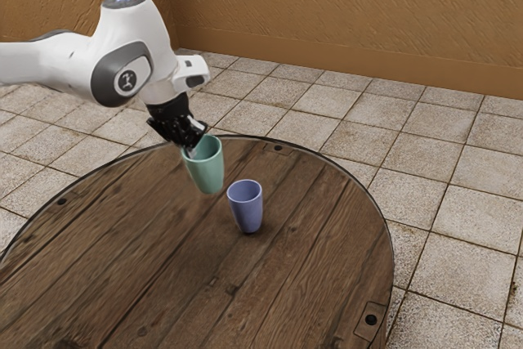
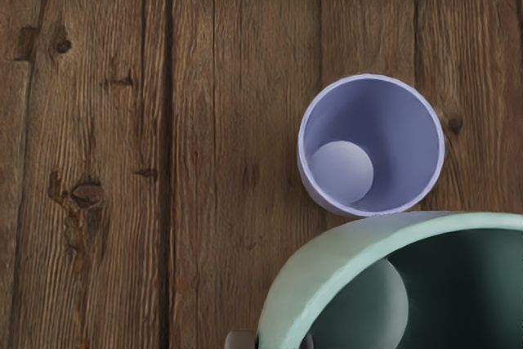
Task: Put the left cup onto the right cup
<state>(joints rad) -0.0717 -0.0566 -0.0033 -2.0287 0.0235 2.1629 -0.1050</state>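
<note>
- While the hand (image 1: 192, 140) grips the green cup (image 1: 205, 167) by its rim, the cup hangs tilted above the tabletop (image 1: 122, 275), just beside the purple cup (image 1: 245, 206): mid-carry, I judge
- Next: centre over the purple mouth, level, lower
- Coming in low could knock the purple rim

In the wrist view the picture's edge cuts off the green cup (image 2: 323, 284), and this cup covers a small part of the rim of the purple cup (image 2: 372, 145). In the exterior view the table (image 1: 163, 284) and the arm (image 1: 49, 63) are cut off too.
</note>
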